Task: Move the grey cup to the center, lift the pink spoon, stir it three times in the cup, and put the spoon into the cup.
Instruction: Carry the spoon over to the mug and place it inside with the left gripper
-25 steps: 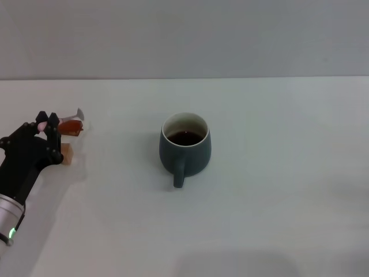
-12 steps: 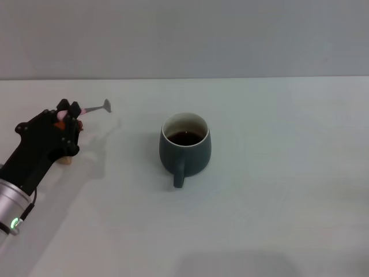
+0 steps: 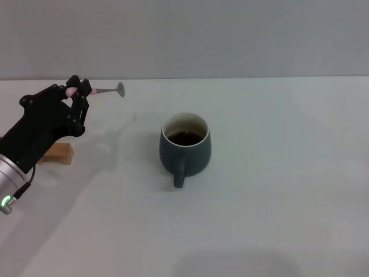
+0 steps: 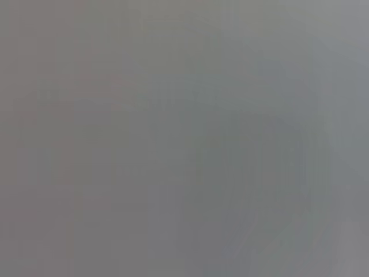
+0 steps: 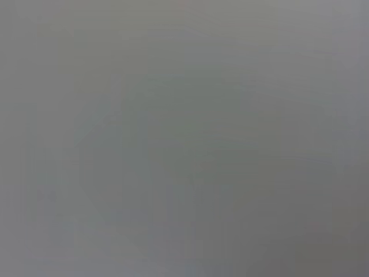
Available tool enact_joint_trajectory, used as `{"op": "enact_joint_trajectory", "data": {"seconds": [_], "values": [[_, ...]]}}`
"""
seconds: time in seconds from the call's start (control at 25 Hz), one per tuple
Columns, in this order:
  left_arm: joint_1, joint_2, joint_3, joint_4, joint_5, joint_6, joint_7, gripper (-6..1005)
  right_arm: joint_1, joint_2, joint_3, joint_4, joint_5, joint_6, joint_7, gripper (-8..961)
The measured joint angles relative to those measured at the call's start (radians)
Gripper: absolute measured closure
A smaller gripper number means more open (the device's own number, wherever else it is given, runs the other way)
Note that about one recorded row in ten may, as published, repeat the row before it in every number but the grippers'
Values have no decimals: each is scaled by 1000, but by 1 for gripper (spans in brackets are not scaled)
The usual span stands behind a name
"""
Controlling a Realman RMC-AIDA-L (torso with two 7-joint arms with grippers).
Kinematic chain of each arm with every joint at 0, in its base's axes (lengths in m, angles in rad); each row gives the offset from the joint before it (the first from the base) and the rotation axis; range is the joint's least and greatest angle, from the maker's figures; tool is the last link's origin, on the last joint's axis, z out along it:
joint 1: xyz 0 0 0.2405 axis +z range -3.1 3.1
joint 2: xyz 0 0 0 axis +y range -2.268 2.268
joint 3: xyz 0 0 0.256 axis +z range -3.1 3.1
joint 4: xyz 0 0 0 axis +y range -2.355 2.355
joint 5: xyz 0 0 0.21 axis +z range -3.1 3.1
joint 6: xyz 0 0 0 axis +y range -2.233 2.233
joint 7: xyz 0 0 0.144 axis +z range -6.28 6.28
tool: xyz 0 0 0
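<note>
The grey cup (image 3: pixel 185 147) stands upright at the middle of the white table, its handle toward me and dark liquid inside. In the head view my left gripper (image 3: pixel 76 92) is raised at the left, shut on the pink spoon (image 3: pixel 102 90). The spoon sticks out level to the right, its grey bowl pointing toward the cup but well left of it and clear of the table. Both wrist views show only plain grey. The right gripper is out of view.
A small tan wooden block (image 3: pixel 57 153) lies on the table under my left arm, at the left. The table (image 3: pixel 277 190) is a plain white surface with a grey wall behind it.
My left gripper has risen off the table and swung right and farther back, carrying the spoon up. The tan block now lies uncovered. The cup has not moved.
</note>
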Motion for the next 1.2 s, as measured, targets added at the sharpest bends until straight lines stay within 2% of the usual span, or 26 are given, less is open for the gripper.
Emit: {"op": "enact_joint_trajectory", "data": {"seconds": [0.2,0.32,0.48,0.88,1.2], "values": [[9,52,38,-102,0,-62,8,851,11,0,17,-34,99,13,0,954],[11,71,60,-134,0,-66,6,851,14,-1,17,-52,184,21,0,955],[16,79,86,-163,0,-67,10,851,15,-2,17,-80,274,22,0,954],[10,98,146,-209,0,-82,11,851,22,-4,28,-94,299,24,0,954],[-12,94,179,-213,0,-85,13,850,26,-6,28,-97,300,40,0,953]]}}
